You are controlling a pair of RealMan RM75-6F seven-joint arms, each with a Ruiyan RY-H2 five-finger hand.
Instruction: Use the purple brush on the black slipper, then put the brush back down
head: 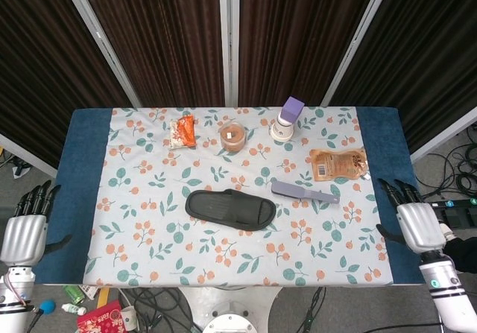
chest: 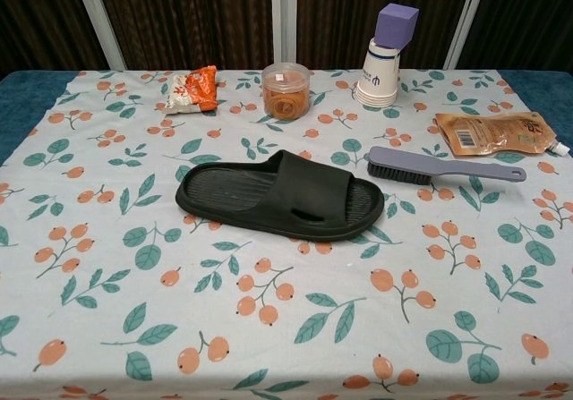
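The black slipper (head: 230, 208) (chest: 282, 195) lies flat at the middle of the floral tablecloth. To its right rests the purple brush (head: 304, 192) (chest: 441, 165), bristles down, handle pointing right. My left hand (head: 24, 226) hangs off the table's left edge, fingers apart and holding nothing. Beyond the right edge sits my right hand (head: 412, 218), likewise empty with fingers spread, roughly a hand's length from the brush handle. Neither hand shows in the chest view.
Along the far side stand an orange snack packet (head: 184, 130), a clear tub of orange contents (head: 232, 136), and a stack of paper cups topped by a purple block (head: 286, 119). A brown pouch (head: 338, 163) lies just behind the brush.
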